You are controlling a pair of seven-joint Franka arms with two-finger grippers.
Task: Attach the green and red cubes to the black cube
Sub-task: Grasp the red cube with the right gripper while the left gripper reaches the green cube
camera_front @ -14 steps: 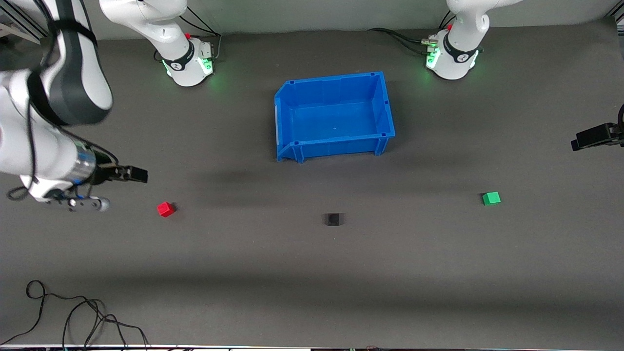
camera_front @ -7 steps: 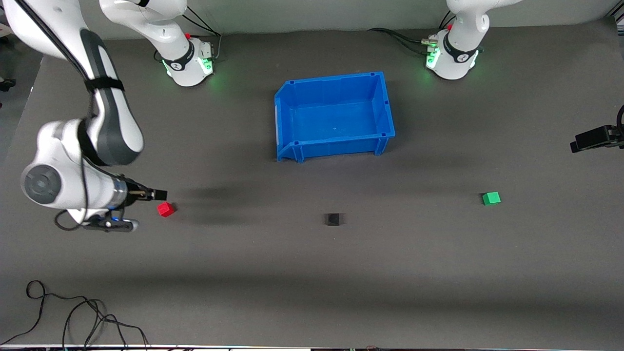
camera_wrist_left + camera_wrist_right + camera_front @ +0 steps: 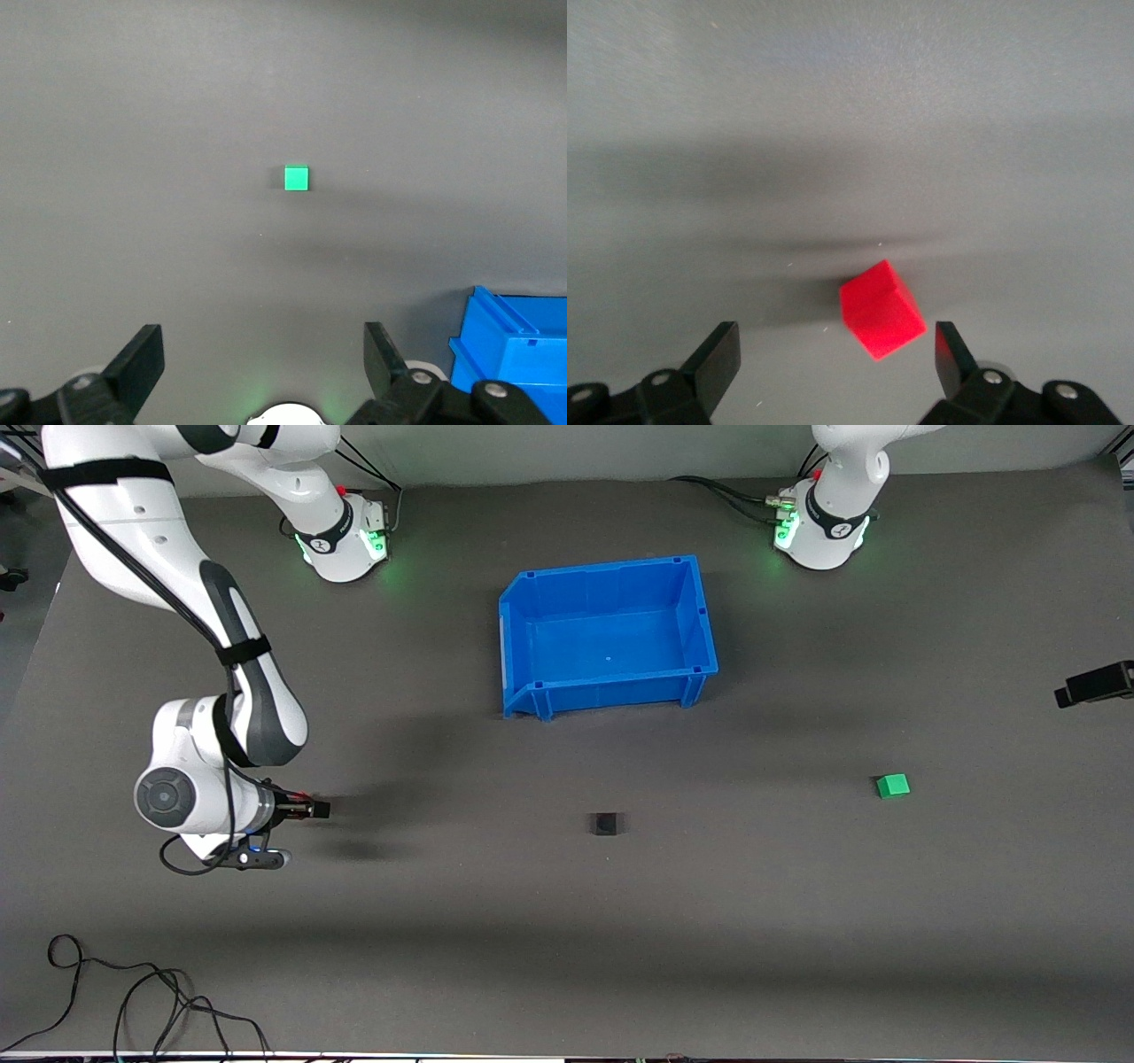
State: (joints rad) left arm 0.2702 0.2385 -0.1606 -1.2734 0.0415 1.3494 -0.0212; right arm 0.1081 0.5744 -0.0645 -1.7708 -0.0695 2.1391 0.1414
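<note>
The red cube [image 3: 881, 308] lies on the grey mat toward the right arm's end of the table. My right gripper [image 3: 317, 810] hangs low over it, open; in the right wrist view the cube sits just ahead of the gripper [image 3: 835, 343], closer to one finger. The front view hides most of the cube under the hand. The black cube [image 3: 606, 824] sits mid-table, nearer the front camera than the bin. The green cube [image 3: 892, 786] lies toward the left arm's end and shows in the left wrist view [image 3: 296, 178]. My left gripper [image 3: 1076, 691] is open [image 3: 263, 343], high, apart from the green cube.
An empty blue bin [image 3: 505, 646] stands mid-table between the arm bases; its corner shows in the left wrist view [image 3: 518, 354]. Loose black cables [image 3: 133, 992] lie at the table's front corner at the right arm's end.
My right arm has swung in and down, bringing its gripper from beside the red cube to right over it. My left gripper has drifted slightly toward the table's end.
</note>
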